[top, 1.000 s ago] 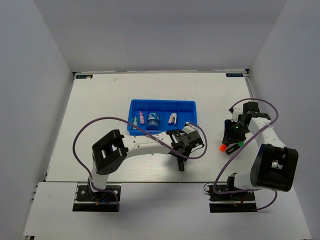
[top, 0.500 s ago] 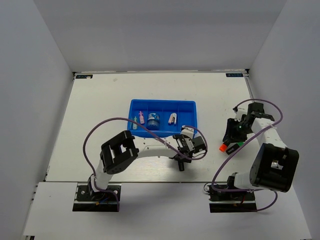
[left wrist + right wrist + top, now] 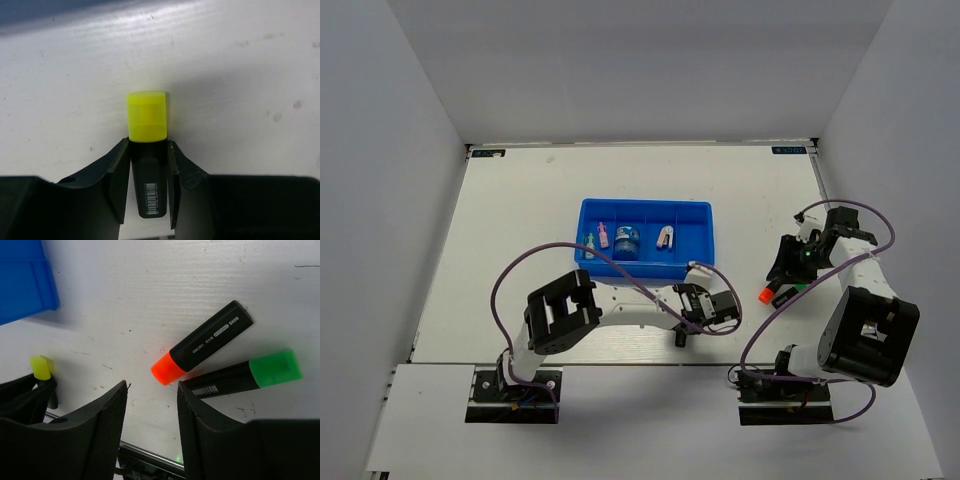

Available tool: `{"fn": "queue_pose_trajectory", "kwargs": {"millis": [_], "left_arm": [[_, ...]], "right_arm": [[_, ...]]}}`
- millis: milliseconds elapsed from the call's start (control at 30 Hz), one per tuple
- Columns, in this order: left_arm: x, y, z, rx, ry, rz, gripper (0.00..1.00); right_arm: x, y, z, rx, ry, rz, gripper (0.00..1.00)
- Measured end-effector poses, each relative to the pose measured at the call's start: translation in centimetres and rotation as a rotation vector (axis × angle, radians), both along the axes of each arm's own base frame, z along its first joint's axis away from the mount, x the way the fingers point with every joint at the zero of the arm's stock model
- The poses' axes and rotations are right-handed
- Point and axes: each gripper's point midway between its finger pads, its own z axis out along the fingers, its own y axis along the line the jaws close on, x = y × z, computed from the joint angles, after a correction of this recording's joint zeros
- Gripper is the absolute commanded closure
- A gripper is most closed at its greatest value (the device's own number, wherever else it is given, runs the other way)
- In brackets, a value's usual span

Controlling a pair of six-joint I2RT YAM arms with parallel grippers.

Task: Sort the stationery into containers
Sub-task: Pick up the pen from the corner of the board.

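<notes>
Left fingers [image 3: 116,172] clench the short black yellow-capped plastic highlighter [image 3: 146,117] on the white worktop [image 3: 520,220] in front of the bright blue ribbed plastic tray [image 3: 645,204], so pickup seems underway, next needing a lift into a compartment; right fingers [image 3: 107,425] gape empty.

The left arm [image 3: 630,299] and right arm [image 3: 860,268] are white tubes joined by boxy black housings. A purple cable [image 3: 493,298] loops along each; the fingers [image 3: 117,172] are matte black.
</notes>
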Motion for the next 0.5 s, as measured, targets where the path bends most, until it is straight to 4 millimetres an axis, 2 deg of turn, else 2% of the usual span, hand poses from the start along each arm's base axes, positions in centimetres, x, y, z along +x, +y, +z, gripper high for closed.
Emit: {"fn": "queue_pose_trajectory", "kwargs": {"millis": [33, 100, 133, 167, 233, 267, 300, 333, 367, 400, 500], "left_arm": [[-0.4, 0.0, 0.1, 0.015, -0.005, -0.024, 0.99], [-1.3, -0.3, 1.0, 0.04, -0.008, -0.073, 0.99], [-1.5, -0.8, 1.9, 0.042, -0.015, -0.1, 0.99], [-1.6, -1.7, 3.0, 0.029, -0.027, -0.125, 0.99], [-1.3, -3.8, 5.8, -0.022, -0.066, -0.166, 0.99], [-0.9, -4.4, 6.9, -0.038, -0.082, -0.181, 0.99], [-0.3, -5.1, 8.2, -0.059, -0.1, -0.192, 0.99], [0.3, -5.4, 9.4, -0.074, -0.116, -0.2, 0.99], [1.2, -5.6, 10.4, -0.084, -0.132, -0.203, 0.99], [2.2, -5.7, 11.4, -0.095, -0.145, -0.2, 0.99], [6.2, -5.2, 13.8, -0.11, -0.18, -0.162, 0.99]], "right_arm": [[0.0, 0.0, 0.0, 0.004, -0.002, -0.002, 0.52], [0.0, 0.0, 0.1, 0.015, -0.005, -0.005, 0.4], [0.0, 0.1, 0.2, 0.02, -0.006, -0.005, 0.33], [0.0, 0.1, 0.2, 0.025, -0.007, -0.003, 0.18], [-0.1, 0.2, 0.3, 0.034, -0.011, 0.008, 0.15], [-0.1, 0.3, 0.3, 0.039, -0.015, 0.02, 0.18], [-0.2, 0.4, 0.3, 0.045, -0.016, 0.028, 0.25], [-0.3, 0.5, 0.4, 0.052, -0.017, 0.04, 0.37], [-0.4, 0.6, 0.4, 0.054, -0.019, 0.049, 0.56], [-0.4, 0.5, 0.4, 0.054, -0.021, 0.053, 0.59], [-0.5, 0.4, 0.4, 0.052, -0.012, 0.037, 0.59]]}}
